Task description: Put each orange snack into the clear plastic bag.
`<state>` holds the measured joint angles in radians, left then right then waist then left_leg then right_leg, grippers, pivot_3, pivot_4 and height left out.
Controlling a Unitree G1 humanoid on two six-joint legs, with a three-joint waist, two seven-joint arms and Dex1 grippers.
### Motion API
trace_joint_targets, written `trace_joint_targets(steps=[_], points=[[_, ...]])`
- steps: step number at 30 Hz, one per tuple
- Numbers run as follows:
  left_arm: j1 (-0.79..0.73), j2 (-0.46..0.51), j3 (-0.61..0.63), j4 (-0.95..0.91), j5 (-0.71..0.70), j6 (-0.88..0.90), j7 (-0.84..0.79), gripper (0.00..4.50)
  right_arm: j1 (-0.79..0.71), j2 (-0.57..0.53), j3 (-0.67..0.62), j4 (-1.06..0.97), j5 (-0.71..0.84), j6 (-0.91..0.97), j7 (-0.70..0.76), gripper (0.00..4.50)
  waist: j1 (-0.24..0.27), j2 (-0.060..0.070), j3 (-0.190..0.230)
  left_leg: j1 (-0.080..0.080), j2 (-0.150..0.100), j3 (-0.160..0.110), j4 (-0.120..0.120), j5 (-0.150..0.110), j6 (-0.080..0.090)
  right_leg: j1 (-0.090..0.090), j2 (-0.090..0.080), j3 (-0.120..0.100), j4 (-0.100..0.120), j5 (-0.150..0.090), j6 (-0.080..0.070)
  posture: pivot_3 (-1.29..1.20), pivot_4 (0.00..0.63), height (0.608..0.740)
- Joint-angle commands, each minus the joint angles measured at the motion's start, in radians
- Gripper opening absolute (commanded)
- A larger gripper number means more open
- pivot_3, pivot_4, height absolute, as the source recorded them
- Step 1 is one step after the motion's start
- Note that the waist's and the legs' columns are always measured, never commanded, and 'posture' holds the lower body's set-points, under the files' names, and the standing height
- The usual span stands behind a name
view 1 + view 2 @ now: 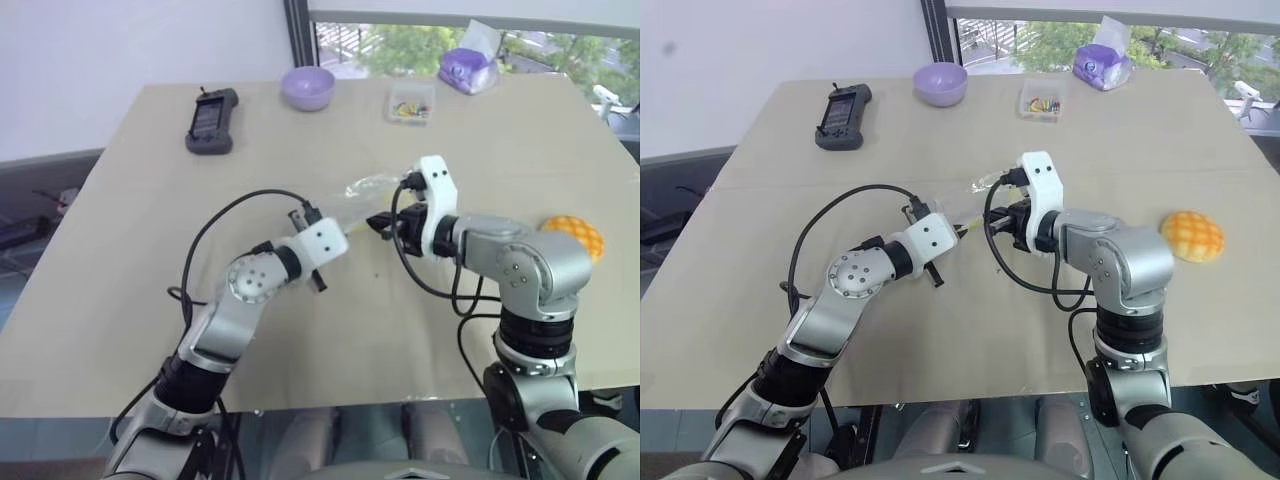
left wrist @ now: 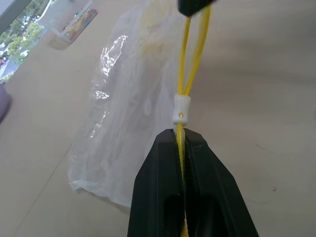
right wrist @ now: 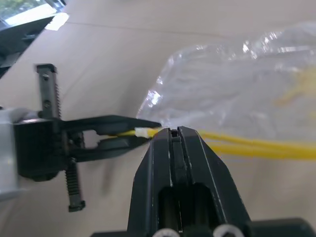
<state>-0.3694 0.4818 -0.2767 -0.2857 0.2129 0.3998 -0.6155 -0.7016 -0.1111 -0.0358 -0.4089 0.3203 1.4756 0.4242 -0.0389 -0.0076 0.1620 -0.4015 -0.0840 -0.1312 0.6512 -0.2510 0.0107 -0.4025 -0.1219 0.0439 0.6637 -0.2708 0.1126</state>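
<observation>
- Snack-bagging sits at the bag-opening step, I judge: on the tan bench (image 1: 120, 300) both arms meet at the middle of the frame.
- Clear plastic bag (image 1: 350, 205) hangs between the two claws just above the bench, its long axis running from centre toward the upper right; it looks empty.
- Orange snack (image 1: 1193, 236) lies on the bench at the right of the frame, well apart from the bag and nearer the right arm.
- Purple bowl (image 1: 308, 87) and a small clear box (image 1: 412, 103) of coloured bits stand at the top edge, uninvolved.
- Left claw (image 2: 182, 148) is clenched on the bag's yellow zip strip (image 2: 190, 64), just behind the white slider (image 2: 181, 109).
- Right claw (image 3: 174, 132) is shut but empty just above the same strip, just beside the left one.
</observation>
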Motion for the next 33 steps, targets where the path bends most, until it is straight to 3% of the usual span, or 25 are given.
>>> trace_joint_targets(steps=[1,22,28,33], points=[[0.001,0.005,0.006,-0.044,-0.001,-0.011,-0.002,0.0,0.0,-0.002,0.008,-0.014,0.028,-0.022,-0.011,0.02,-0.001,0.0,0.0,0.0,0.0,0.0,0.0,0.0,0.0,0.0,0.0,0.0,0.0,0.0,0.0,0.0,0.15,0.74],[0.003,-0.001,0.003,-0.046,-0.002,-0.012,-0.001,0.0,-0.011,0.023,-0.01,0.124,-0.006,-0.104,-0.158,0.02,-0.002,0.0,0.0,0.0,0.0,0.0,0.0,0.0,0.0,-0.001,0.0,0.0,0.0,0.0,0.0,0.0,0.15,0.74],[-0.002,-0.001,0.001,-0.039,-0.006,-0.02,-0.006,0.0,0.016,-0.006,0.026,0.209,-0.091,-0.324,-0.22,0.02,-0.002,0.0,0.0,0.0,0.0,0.001,0.0,0.0,0.0,-0.001,0.0,0.001,0.0,0.0,0.0,0.0,0.15,0.74],[-0.009,-0.001,0.002,-0.028,-0.008,-0.03,-0.009,0.0,0.101,-0.135,0.226,0.244,-0.19,-0.655,-0.094,0.02,-0.002,0.0,0.0,0.0,-0.001,0.001,0.0,0.0,0.0,-0.001,0.0,0.001,0.0,0.0,0.0,0.0,0.15,0.74]])
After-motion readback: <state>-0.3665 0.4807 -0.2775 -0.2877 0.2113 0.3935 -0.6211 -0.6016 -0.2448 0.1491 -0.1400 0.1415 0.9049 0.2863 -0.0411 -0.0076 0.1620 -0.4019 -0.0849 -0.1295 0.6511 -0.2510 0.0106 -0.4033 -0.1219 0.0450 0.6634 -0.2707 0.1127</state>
